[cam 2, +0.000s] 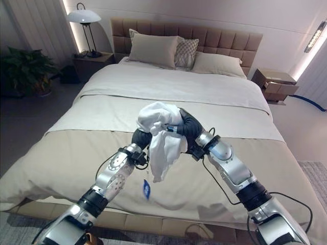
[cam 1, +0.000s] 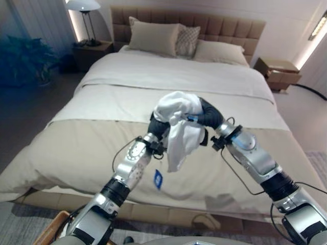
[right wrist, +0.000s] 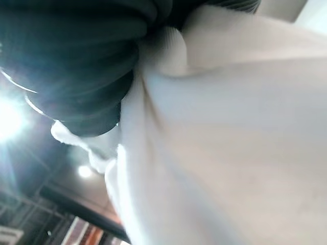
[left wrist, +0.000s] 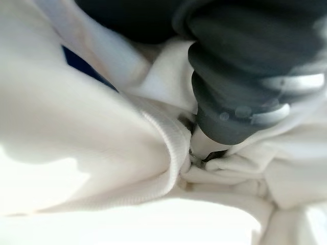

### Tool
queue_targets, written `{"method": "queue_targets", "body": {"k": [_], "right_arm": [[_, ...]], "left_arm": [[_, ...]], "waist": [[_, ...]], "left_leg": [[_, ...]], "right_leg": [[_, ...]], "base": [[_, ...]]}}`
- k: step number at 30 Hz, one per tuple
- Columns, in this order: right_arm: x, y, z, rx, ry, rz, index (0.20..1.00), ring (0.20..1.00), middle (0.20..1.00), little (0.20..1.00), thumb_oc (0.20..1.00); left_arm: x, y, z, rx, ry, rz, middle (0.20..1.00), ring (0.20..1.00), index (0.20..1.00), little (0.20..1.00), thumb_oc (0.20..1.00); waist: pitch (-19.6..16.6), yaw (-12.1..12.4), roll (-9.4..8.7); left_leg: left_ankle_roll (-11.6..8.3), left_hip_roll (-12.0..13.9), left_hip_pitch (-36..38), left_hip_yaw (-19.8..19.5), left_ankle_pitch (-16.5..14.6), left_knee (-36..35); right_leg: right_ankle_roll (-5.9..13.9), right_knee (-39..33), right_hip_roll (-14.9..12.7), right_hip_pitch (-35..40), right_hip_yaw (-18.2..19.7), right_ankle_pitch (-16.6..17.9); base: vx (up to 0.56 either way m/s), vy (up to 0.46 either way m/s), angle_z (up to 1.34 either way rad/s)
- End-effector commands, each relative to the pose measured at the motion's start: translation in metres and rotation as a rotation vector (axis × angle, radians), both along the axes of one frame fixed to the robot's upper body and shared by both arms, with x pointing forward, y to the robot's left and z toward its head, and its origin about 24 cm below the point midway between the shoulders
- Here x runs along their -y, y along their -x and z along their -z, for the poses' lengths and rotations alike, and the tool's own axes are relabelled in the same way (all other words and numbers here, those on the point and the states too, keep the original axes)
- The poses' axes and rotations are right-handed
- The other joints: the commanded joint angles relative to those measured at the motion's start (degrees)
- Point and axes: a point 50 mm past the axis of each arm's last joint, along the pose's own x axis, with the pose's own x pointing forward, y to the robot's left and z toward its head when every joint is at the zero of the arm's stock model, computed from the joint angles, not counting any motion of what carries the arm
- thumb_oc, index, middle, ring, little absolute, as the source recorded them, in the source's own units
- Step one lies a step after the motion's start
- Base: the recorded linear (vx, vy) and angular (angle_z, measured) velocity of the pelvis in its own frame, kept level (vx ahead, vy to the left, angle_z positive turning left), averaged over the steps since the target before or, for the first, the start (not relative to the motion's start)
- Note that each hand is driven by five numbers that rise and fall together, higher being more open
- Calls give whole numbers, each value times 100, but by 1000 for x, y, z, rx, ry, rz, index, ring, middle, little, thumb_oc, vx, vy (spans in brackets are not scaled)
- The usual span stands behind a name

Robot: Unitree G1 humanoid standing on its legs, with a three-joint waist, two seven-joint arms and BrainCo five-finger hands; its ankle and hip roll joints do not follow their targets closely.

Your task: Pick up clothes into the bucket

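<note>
At the foot of a made bed, both hands meet in mid-air, bundling a white garment between them above the beige bedspread. A sliver of woven basket, likely the bucket (cut off at the frame's lower left corner), sits on the floor beside the left arm. The left hand comes up from below and the right hand presses in from the other side; judging by this squeeze, the two-handed hold passes the loose cloth from the right hand to the left. A flap of the garment hangs down between the wrists, and a small blue tag dangles under it. Fingers on both hands are buried in the folds, so whether they are curled around the cloth or merely pressed flat against it cannot be told; the wrist views offer only white fabric against dark ribbed covers. Farther back lie the white duvet and pillows against a padded headboard, with a lamp on one nightstand.
</note>
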Motion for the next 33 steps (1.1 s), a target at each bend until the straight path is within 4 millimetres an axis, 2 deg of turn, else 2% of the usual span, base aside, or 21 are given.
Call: {"method": "queue_targets", "body": {"k": [1, 2, 4, 5, 6, 8, 10, 13, 15, 16, 17, 19, 21, 22, 23, 27, 28, 29, 30, 32, 33], "right_arm": [[-9, 1, -24, 74, -145, -47, 1000, 1000, 1000, 1000, 1000], [-9, 2, -24, 71, -161, -52, 1000, 1000, 1000, 1000, 1000], [-9, 3, -24, 70, -162, -53, 1000, 1000, 1000, 1000, 1000], [-3, 4, -22, 75, -173, -29, 1000, 1000, 1000, 1000, 1000], [-3, 4, -22, 75, -173, -29, 1000, 1000, 1000, 1000, 1000], [6, 7, -22, 107, -137, 2, 1000, 1000, 1000, 1000, 1000], [8, 8, -21, 104, -143, 10, 1000, 1000, 1000, 1000, 1000], [20, 8, -21, 126, -158, 83, 1000, 1000, 1000, 1000, 1000], [25, 7, -22, 151, -139, 120, 1000, 1000, 1000, 1000, 1000], [30, 6, -22, 176, -105, 174, 1000, 1000, 1000, 1000, 1000], [38, 4, -19, 210, -48, 271, 1000, 1000, 1000, 1000, 1000], [46, 5, -8, 197, -21, 352, 1000, 1000, 1000, 1000, 1000], [53, 7, 5, 169, -2, 429, 1000, 1000, 1000, 1000, 1000], [53, 8, 5, 169, -2, 431, 1000, 1000, 1000, 1000, 1000], [63, 11, 18, 136, 8, 508, 1000, 1000, 1000, 1000, 1000], [69, 18, 37, 65, 12, 559, 1000, 1000, 1000, 1000, 1000], [69, 18, 37, 66, 13, 560, 1000, 1000, 1000, 1000, 1000], [66, 15, 36, 68, 20, 563, 1000, 1000, 1000, 1000, 1000], [66, 15, 36, 68, 20, 563, 1000, 1000, 1000, 1000, 1000], [62, 12, 36, 63, 22, 550, 1000, 1000, 1000, 1000, 1000], [59, 11, 34, 70, 30, 544, 1000, 1000, 1000, 1000, 1000]], "left_arm": [[-17, -8, -27, 124, 87, -89, 200, 200, 200, 200, 200], [-25, -3, -23, 127, 67, -107, 200, 200, 200, 200, 200], [-26, -3, -22, 126, 67, -107, 200, 200, 200, 200, 200], [-51, 9, -15, 143, -4, -168, 200, 200, 200, 200, 200], [-51, 9, -15, 143, -4, -168, 200, 200, 200, 200, 200], [-75, 21, -4, 123, -36, -242, 200, 200, 200, 200, 200], [-80, 25, -1, 113, -32, -257, 200, 200, 200, 200, 200], [-95, 31, -4, 133, -52, -319, 200, 200, 200, 200, 200], [-96, 30, -5, 138, -58, -332, 200, 200, 200, 200, 200], [-98, 28, -7, 148, -76, -354, 200, 200, 200, 200, 200], [-106, 29, -6, 147, -108, -405, 200, 200, 200, 200, 200], [-113, 32, -4, 143, -136, -440, 200, 200, 200, 200, 200], [-117, 33, -5, 156, -196, -458, 200, 200, 200, 200, 200], [-116, 33, -5, 155, -198, -457, 200, 200, 200, 200, 200], [-118, 34, -5, 159, -229, -469, 200, 200, 200, 200, 200], [-121, 35, -2, 143, -258, -495, 200, 200, 200, 200, 200], [-120, 35, -2, 143, -259, -496, 200, 200, 200, 200, 200], [-123, 36, -7, 165, -271, -512, 200, 200, 200, 200, 200], [-123, 37, -7, 165, -272, -513, 200, 200, 200, 200, 200], [-127, 38, -7, 165, -291, -532, 200, 200, 200, 200, 200], [-128, 38, -8, 170, -315, -539, 200, 200, 200, 200, 200]], "waist": [[72, -53, -159], [79, -52, -160], [76, -53, -161], [108, -10, -153], [108, -10, -153], [134, 85, -138], [152, 118, -128], [437, 351, -123], [520, 316, -137], [578, 280, -162], [645, 202, -236], [658, 185, -247], [639, 182, -215], [634, 177, -220], [607, 136, -150], [525, 90, -27], [518, 82, -33], [608, 133, -33], [610, 132, -44], [732, 208, -119], [860, 225, -166]], "left_leg": [[-322, 419, -27, 544, -187, 554], [-337, 463, -7, 544, -184, 575], [-339, 466, -4, 544, -186, 576], [-401, 592, 41, 493, -138, 635], [-401, 592, 41, 493, -138, 635], [-523, 756, 44, 366, 60, 627], [-573, 829, 14, 306, 153, 619], [-732, 1021, -371, -58, 623, 565], [-658, 1064, -597, 21, 664, 673], [-473, 1098, -721, 367, 568, 885], [-227, 1194, -765, 1094, 136, 1488], [-221, 1283, -694, 1306, -378, 2031], [-197, 1320, -585, 1365, -668, 2252], [-194, 1314, -589, 1354, -674, 2253], [-210, 1295, -425, 1468, -809, 1958], [-310, 1169, -118, 1737, -486, 831], [-300, 1144, -105, 1739, -462, 783], [-228, 935, -97, 1631, -518, 692], [-213, 915, -97, 1637, -528, 695], [-55, 663, -133, 1571, -771, 871], [129, 412, -163, 1515, -957, 968]], "right_leg": [[169, 582, -104, 74, -165, -382], [136, 636, -70, 77, -147, -448], [135, 640, -68, 77, -146, -452], [56, 763, 42, 120, -145, -610], [56, 763, 42, 120, -145, -610], [-43, 771, 225, 206, -242, -731], [-81, 757, 308, 239, -308, -779], [-204, 778, 514, 206, -652, -860], [-243, 845, 482, 135, -819, -878], [-283, 933, 408, 58, -985, -883], [-367, 1066, 299, -93, -1212, -886], [-395, 1202, 235, -201, -1284, -990], [-422, 1314, 128, -288, -1521, -996], [-416, 1324, 121, -285, -1533, -1002], [-346, 1372, -13, -360, -1791, -921], [-89, 1430, -326, -470, -2212, -592], [-75, 1436, -345, -475, -2216, -580], [58, 1491, -543, -640, -2142, -328], [74, 1495, -564, -645, -2132, -311], [223, 1557, -860, -678, -2074, -77], [336, 1821, -1191, -748, -1989, 100]], "base": [[-4, -111, 0], [-2, -61, 0], [2, -75, -1], [2, -114, -2], [-3, -191, -2], [-22, -150, 6], [-51, -114, 21], [-174, -130, 32], [-165, -36, 80], [-292, -57, 107], [-229, -61, 132], [-162, -5, 112], [-96, 76, 59], [-71, 172, 95], [-50, 198, 128], [-41, 221, 102], [-106, 376, 63], [-53, 198, 59], [-63, 294, 52], [-17, 320, 15], [-14, 330, 2]]}}
